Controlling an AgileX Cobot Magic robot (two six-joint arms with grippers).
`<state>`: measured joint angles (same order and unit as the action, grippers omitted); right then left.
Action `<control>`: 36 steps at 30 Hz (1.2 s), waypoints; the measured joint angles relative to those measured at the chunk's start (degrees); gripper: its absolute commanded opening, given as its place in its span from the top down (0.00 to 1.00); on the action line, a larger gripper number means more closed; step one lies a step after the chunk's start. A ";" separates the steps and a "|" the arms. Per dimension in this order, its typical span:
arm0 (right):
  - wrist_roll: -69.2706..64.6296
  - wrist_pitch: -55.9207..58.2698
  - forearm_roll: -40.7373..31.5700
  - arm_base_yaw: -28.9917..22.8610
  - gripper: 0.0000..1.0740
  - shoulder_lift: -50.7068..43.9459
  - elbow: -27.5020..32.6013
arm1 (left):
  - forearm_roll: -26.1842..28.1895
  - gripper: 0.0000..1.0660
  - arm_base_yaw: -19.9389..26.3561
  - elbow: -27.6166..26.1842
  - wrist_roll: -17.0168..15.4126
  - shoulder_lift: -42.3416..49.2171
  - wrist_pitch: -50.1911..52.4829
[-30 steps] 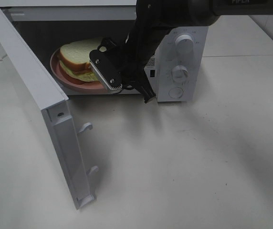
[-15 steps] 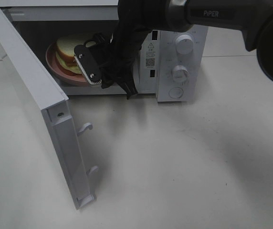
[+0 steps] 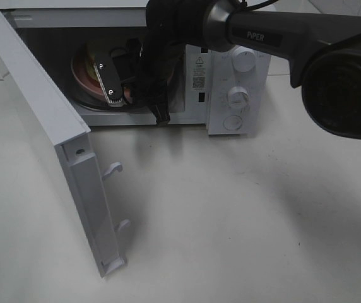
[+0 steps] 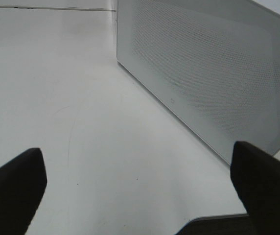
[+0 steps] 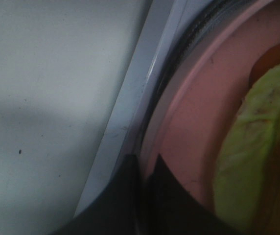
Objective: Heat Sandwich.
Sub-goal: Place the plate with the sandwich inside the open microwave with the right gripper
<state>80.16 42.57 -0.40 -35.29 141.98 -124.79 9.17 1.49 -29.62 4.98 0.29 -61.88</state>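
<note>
Pinching right jaws (image 5: 142, 166) together on thin rim of pink plate (image 5: 189, 122). Gripping rim rather than food, likely for keeping sandwich (image 5: 250, 147) level and untouched. Keeping sandwich on plate just beyond jaw tips, inside microwave (image 3: 237, 63), over glass turntable (image 5: 189, 34); not showing whether plate is resting on it yet. Holding left jaws (image 4: 140, 191) wide apart, empty, above desk (image 4: 57, 98), door (image 4: 218, 73) just ahead of them. Leaving door open; filling opening with right arm, blocking door swing until withdrawal.

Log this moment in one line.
right hand: shut on plate rim, inside microwave | sandwich: on plate | door: open | left hand: open, empty
</note>
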 measured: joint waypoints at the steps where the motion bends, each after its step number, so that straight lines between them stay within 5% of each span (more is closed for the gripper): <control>1: -0.69 -0.23 0.40 0.00 1.00 0.69 -0.46 | 0.00 0.09 0.00 0.00 0.00 0.00 0.00; 18: -5.16 -3.27 1.03 0.00 0.91 1.66 -0.46 | 0.00 0.09 0.00 0.00 0.00 0.00 0.00; 29: -6.88 -5.84 1.38 0.00 0.43 -0.11 2.52 | 0.00 0.09 0.00 0.00 0.00 0.00 0.00; 36: -6.82 -9.63 1.43 0.00 0.26 -3.61 8.82 | 0.00 0.09 0.00 0.00 0.00 0.00 0.00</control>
<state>73.34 32.95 1.03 -35.29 138.37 -115.97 9.17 1.49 -29.62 4.98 0.29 -61.88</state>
